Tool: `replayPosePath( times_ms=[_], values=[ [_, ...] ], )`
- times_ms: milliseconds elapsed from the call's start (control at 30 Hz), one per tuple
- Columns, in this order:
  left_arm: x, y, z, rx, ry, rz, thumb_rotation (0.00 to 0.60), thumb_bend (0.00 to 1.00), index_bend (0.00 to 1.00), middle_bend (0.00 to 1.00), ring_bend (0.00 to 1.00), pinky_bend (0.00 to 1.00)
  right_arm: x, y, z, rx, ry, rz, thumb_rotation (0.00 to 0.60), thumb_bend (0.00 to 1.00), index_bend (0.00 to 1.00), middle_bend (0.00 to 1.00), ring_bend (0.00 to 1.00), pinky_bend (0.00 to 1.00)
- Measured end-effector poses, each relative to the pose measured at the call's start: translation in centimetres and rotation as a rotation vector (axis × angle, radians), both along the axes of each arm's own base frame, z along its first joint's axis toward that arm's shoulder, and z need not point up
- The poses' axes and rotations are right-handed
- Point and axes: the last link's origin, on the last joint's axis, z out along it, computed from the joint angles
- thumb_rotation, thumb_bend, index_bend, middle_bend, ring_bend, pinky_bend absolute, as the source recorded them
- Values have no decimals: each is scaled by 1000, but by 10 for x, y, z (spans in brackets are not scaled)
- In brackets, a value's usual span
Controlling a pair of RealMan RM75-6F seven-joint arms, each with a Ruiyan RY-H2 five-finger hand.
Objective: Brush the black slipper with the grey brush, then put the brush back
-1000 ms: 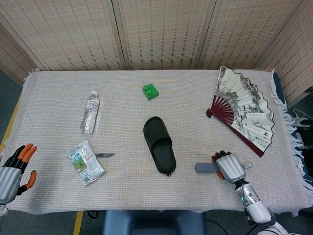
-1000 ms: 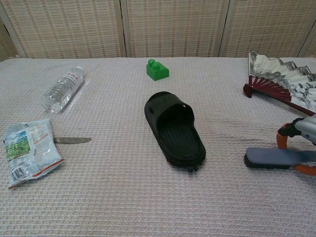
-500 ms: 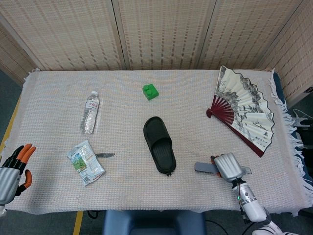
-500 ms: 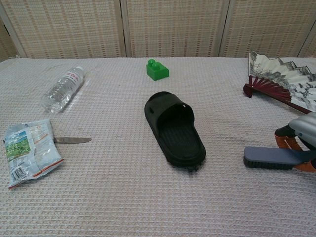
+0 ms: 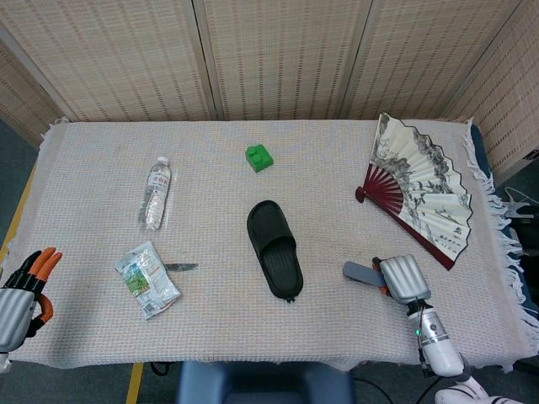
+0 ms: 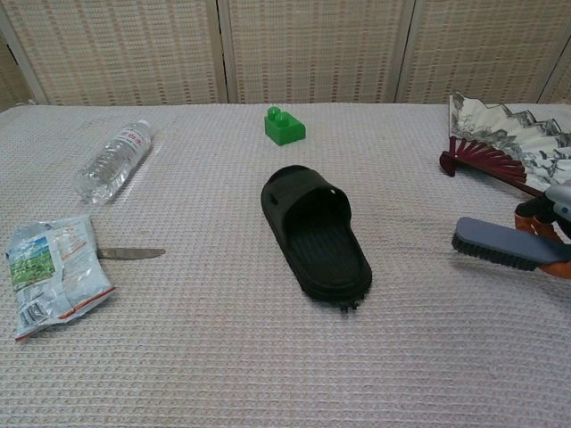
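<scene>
We see the right hand point(image 5: 402, 279) gripping the brush point(image 6: 504, 244) clear of the cloth point(image 5: 219, 316), bristles down, to the right of the slipper point(image 6: 318, 234) and apart from it. The left hand point(image 5: 21, 290) hangs off the near left edge, fingers apart, holding nothing. Farther back lies the fan point(image 5: 421, 187).

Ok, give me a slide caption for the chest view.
Right hand holds the grey brush just above the cloth, right of the black slipper.
</scene>
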Motion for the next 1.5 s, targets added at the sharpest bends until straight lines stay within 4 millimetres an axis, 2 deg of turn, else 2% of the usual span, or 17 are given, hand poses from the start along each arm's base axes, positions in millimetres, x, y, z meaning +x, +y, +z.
replayPosePath(
  times_ms=[267, 433, 800, 900, 1033, 1500],
  values=[
    [0, 0, 0, -1, -5, 1, 600, 966, 0, 0, 15, 225, 11, -27, 14, -23, -123, -27, 600, 358, 901, 726, 730, 1000],
    [-1, 2, 1, -3, -9, 6, 600, 966, 0, 0, 15, 226, 30, -53, 14, 0, -139, -11, 600, 358, 901, 726, 730, 1000],
    [-5, 6, 4, 1, -23, 27, 600, 987, 0, 0, 16, 225, 98, -138, -12, 60, -54, 52, 600, 358, 901, 726, 732, 1000],
    [-5, 7, 6, 5, -29, 29, 600, 988, 0, 0, 17, 225, 111, -151, -24, 72, -31, 67, 600, 357, 901, 726, 736, 1000],
    [-6, 7, 7, 9, -34, 30, 600, 989, 0, 0, 18, 225, 122, -160, -38, 90, -11, 83, 600, 358, 904, 729, 739, 1000],
    [-6, 6, 7, -3, -35, 26, 600, 984, 0, 0, 17, 225, 161, -170, -76, 158, -20, 134, 600, 356, 905, 729, 743, 1000]
  ],
)
